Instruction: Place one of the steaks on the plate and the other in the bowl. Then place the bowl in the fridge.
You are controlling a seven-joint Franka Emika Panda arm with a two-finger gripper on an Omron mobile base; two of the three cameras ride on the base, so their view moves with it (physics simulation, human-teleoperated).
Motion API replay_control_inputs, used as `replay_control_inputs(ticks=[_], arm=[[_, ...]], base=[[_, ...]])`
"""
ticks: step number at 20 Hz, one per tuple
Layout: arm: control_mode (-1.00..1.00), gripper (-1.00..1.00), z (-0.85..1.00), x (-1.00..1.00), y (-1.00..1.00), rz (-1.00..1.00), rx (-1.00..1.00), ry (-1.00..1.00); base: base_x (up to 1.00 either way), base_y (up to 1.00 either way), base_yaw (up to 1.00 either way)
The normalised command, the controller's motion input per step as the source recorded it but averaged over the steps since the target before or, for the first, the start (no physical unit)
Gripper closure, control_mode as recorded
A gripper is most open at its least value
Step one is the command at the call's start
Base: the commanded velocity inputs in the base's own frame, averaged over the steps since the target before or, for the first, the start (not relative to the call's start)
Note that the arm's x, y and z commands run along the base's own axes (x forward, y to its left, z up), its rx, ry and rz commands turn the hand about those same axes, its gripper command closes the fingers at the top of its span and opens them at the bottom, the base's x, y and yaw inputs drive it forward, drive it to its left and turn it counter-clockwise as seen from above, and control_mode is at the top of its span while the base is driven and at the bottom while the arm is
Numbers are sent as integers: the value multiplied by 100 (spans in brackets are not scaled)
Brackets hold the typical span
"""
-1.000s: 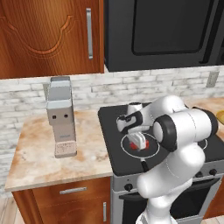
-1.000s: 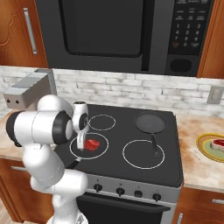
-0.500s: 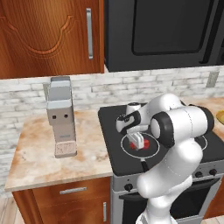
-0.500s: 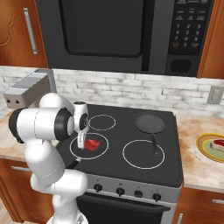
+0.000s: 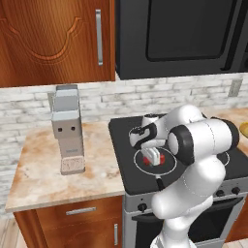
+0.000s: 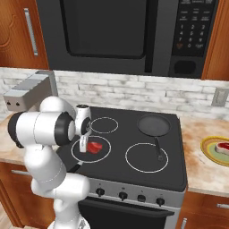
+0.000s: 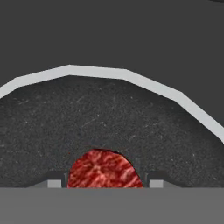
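One steak (image 6: pixel 94 146), red with pale marbling, lies in a frying pan on the stove's front-left burner (image 6: pixel 103 154). My gripper (image 6: pixel 84 144) points down over it, and the white fingers (image 5: pixel 152 156) straddle the meat. In the hand view the steak (image 7: pixel 105 169) fills the gap between the two fingertips, which press against its sides, so the gripper (image 7: pixel 105 183) is shut on it. The meat still rests in the pan on the burner. The other steak (image 6: pixel 223 146) sits on the yellow-rimmed plate (image 6: pixel 208 150) on the counter right of the stove. The bowl and the fridge are out of view.
A black frying pan (image 6: pixel 153 125) stands on the back-right burner with its handle toward the front. A grey coffee machine (image 5: pixel 68 131) stands on the counter left of the stove. A black microwave (image 6: pixel 103 36) hangs above the cooktop.
The fingers have closed in from wide open until they meet the sides of the steak. The arm has barely moved and the steak lies where it was.
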Motion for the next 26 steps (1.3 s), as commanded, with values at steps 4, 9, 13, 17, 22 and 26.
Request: replay_control_inputs(ticks=[4, 9, 13, 17, 22, 26], arm=[[-100, 100, 16, -15, 0, -1, -3, 0], [-100, 100, 66, -61, -10, -2, -11, -3], [-100, 100, 76, -84, -22, -3, -11, -5], [-100, 100, 65, -69, -28, -6, -6, -1], [-100, 100, 81, -54, -38, -9, -2, 0], [-100, 100, 86, -22, -34, -6, -1, 0]], base=[[0, 0, 0], [0, 0, 0], [0, 0, 0], [0, 0, 0], [0, 0, 0], [0, 0, 0]])
